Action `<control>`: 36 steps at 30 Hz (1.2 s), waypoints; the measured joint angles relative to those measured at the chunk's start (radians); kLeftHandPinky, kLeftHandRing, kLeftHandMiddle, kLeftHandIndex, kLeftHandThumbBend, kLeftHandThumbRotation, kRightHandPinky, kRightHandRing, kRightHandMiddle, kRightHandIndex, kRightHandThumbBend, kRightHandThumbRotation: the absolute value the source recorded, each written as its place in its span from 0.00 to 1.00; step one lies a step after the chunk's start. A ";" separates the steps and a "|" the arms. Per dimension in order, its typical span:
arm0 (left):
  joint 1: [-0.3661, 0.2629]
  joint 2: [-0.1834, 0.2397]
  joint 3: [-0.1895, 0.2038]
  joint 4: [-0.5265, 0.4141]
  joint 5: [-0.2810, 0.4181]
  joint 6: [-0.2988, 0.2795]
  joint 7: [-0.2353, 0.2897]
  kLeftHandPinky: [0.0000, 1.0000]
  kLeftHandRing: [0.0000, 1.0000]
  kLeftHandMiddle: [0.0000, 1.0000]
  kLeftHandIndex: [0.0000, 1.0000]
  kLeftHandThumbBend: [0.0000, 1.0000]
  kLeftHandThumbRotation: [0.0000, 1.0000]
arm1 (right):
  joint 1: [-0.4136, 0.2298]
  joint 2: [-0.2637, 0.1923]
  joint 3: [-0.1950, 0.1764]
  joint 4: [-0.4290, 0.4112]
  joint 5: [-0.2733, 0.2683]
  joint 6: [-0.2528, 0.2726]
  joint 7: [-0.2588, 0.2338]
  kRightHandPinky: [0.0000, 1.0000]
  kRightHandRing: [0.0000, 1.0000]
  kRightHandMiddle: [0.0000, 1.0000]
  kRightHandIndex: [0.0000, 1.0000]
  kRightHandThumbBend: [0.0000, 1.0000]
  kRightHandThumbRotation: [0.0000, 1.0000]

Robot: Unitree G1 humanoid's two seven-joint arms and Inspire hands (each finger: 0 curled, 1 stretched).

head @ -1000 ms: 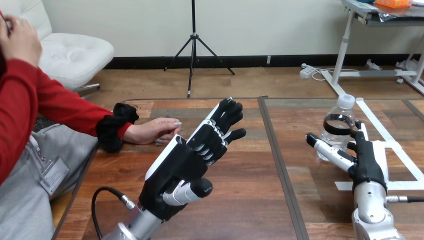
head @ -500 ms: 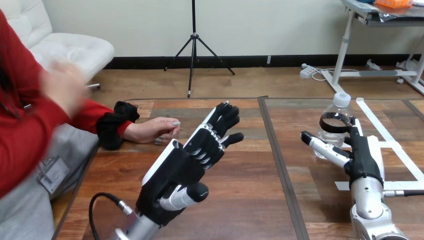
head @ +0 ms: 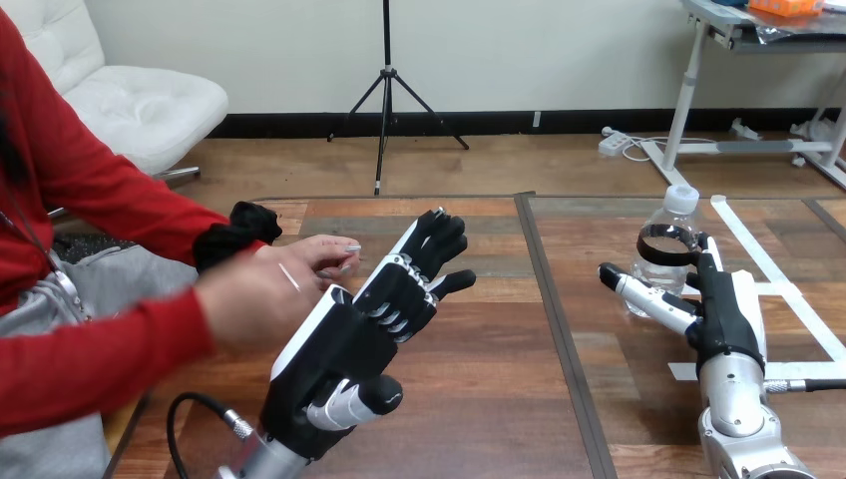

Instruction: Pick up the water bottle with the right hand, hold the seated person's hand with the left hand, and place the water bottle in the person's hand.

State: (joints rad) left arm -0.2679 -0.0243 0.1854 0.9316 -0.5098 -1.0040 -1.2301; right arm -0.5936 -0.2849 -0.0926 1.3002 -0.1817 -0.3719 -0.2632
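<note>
Palm-down on the table (head: 499,399) at the left lies the person's hand (head: 304,257), a blurred second hand (head: 249,299) raised before it. Left hand (head: 344,344) hovers beside them, fingers straight. Well right, right hand (head: 723,309) sits open beside the upright water bottle (head: 683,222)

The clear water bottle (head: 670,239), white-capped with a dark band near its top, stands upright right at the front of the right hand (head: 723,309). The person's farther hand (head: 304,255) lies flat, just left of the left hand (head: 339,344).
</note>
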 measured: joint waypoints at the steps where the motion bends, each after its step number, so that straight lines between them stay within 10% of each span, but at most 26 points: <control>1: 0.001 0.001 0.000 -0.003 -0.002 0.001 -0.001 0.91 0.99 1.00 0.99 1.00 0.69 | 0.000 0.000 0.001 0.000 0.000 0.002 0.000 0.84 0.92 0.95 1.00 1.00 0.46; 36: 0.022 0.010 0.068 -0.024 -0.121 0.023 -0.125 0.90 0.98 0.99 0.96 1.00 0.65 | -0.049 0.002 0.005 0.022 -0.020 0.043 -0.018 0.80 0.89 0.91 0.96 1.00 0.34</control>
State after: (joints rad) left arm -0.2457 -0.0145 0.2539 0.9072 -0.6308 -0.9810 -1.3549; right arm -0.6428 -0.2832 -0.0872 1.3222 -0.2021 -0.3293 -0.2817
